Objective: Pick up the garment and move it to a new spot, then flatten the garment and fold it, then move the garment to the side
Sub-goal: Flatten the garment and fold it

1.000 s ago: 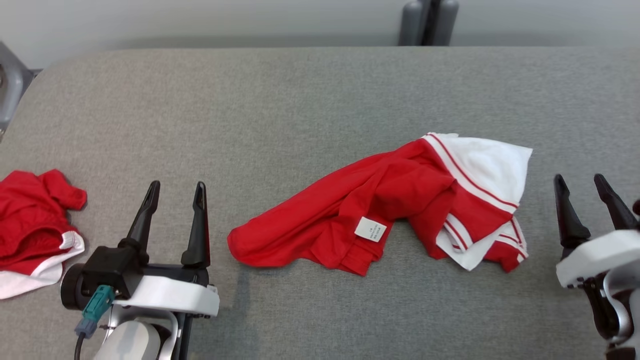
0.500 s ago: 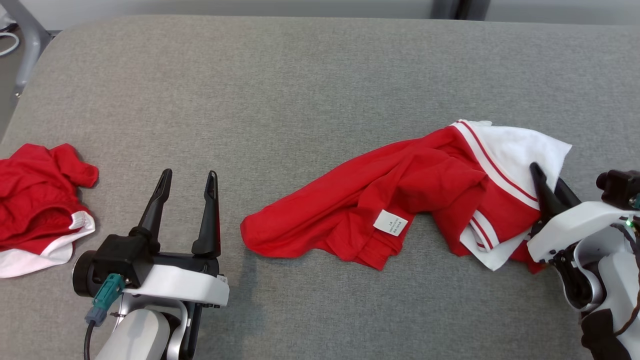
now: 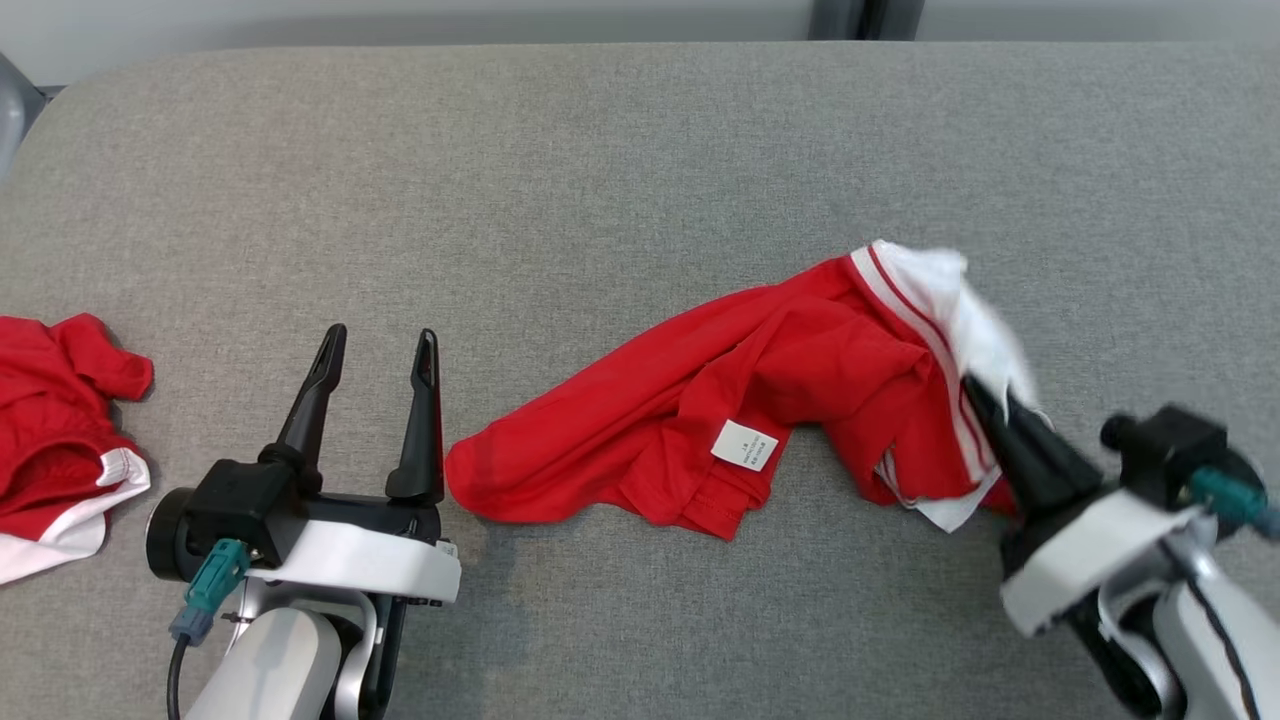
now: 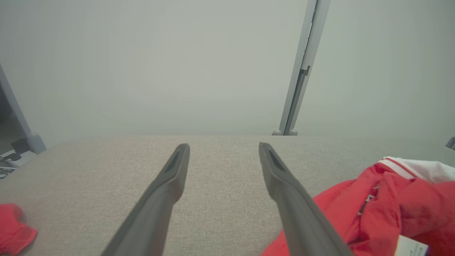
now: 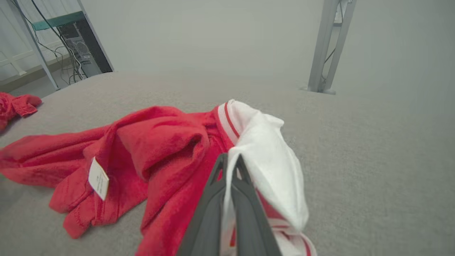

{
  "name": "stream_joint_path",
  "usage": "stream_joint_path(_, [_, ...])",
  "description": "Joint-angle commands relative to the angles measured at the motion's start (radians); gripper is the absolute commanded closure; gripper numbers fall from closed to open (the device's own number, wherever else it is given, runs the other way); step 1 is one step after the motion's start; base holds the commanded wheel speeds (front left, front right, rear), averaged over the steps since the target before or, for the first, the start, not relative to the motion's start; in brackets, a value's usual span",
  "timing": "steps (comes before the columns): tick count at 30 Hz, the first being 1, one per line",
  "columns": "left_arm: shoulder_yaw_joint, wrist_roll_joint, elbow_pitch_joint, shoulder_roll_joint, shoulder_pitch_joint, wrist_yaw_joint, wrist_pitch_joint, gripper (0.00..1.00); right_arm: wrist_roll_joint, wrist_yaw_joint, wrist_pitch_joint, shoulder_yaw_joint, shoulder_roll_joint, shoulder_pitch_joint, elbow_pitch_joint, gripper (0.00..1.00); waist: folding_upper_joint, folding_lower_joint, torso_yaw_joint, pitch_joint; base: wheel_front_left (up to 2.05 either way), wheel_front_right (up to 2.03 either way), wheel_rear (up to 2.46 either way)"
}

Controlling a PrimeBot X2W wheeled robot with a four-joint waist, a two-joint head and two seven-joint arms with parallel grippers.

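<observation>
A second red garment (image 3: 50,420) was seen at the counter's (image 3: 600,180) left edge. The left fingers (image 3: 417,420) were held wide apart and empty, near the garment's (image 3: 680,420) red end. The garment was crumpled right of centre; it was judged light, limp and prone to bunching. Its white-trimmed right end was pinched between the closed right fingers (image 5: 211,213).
</observation>
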Motion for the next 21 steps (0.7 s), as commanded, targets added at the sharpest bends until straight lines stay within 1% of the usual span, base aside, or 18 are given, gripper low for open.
stream_joint_path(1, [0.002, 0.002, 0.002, 0.002, 0.0, -0.002, -0.004, 0.0, -0.002, 0.0, 0.013, -0.003, -0.004, 0.041, -0.012, 1.0, 0.0, 0.0, -0.002, 0.0, 0.0, 0.0, 0.0])
stream_joint_path(4, [0.004, -0.001, 0.003, 0.0, 0.009, -0.002, -0.004, 0.0, -0.011, 0.0, 0.039, -0.013, 0.011, 0.111, -0.001, 1.0, 0.0, 0.0, -0.008, -0.003, 0.0, 0.0, 0.0])
stream_joint_path(7, [0.005, -0.003, 0.007, -0.001, 0.01, -0.003, -0.005, 0.0, -0.018, -0.001, 0.048, -0.015, 0.03, 0.144, 0.032, 1.0, 0.0, 0.0, -0.012, -0.005, 0.0, 0.0, 0.0])
stream_joint_path(8, [0.004, -0.004, 0.007, -0.001, 0.01, -0.003, -0.005, 0.0, -0.012, 0.0, 0.045, -0.016, 0.042, 0.148, 0.044, 1.0, 0.0, 0.0, -0.013, -0.006, 0.0, 0.0, 0.0])
stream_joint_path(15, [0.0, -0.002, 0.012, 0.003, 0.011, -0.008, -0.005, 0.0, -0.024, -0.001, 0.018, -0.034, 0.068, 0.135, 0.088, 1.0, 0.0, 0.0, -0.012, -0.015, 0.0, 0.0, 0.0])
stream_joint_path(16, [0.0, -0.002, 0.013, 0.004, 0.012, -0.008, -0.005, 0.0, -0.025, -0.001, 0.009, -0.041, 0.073, 0.136, 0.091, 0.64, 0.0, 0.0, -0.011, -0.019, 0.0, 0.0, 0.0])
stream_joint_path(17, [-0.001, -0.003, 0.014, 0.004, 0.015, -0.008, -0.005, 0.0, -0.028, -0.001, 0.003, -0.048, 0.077, 0.139, 0.094, 0.1, 0.0, 0.0, -0.011, -0.023, 0.0, 0.0, 0.0])
stream_joint_path(18, [-0.001, -0.003, 0.015, 0.004, 0.017, -0.007, -0.005, 0.0, -0.03, -0.001, -0.006, -0.06, 0.082, 0.145, 0.096, 0.0, 0.0, 0.0, -0.01, -0.027, 0.0, 0.0, 0.0])
stream_joint_path(21, [-0.003, -0.006, 0.019, 0.006, 0.031, -0.004, -0.004, 0.0, -0.035, 0.0, -0.017, -0.092, 0.105, 0.173, 0.086, 0.0, 0.0, 0.0, -0.01, -0.046, 0.0, 0.0, 0.0])
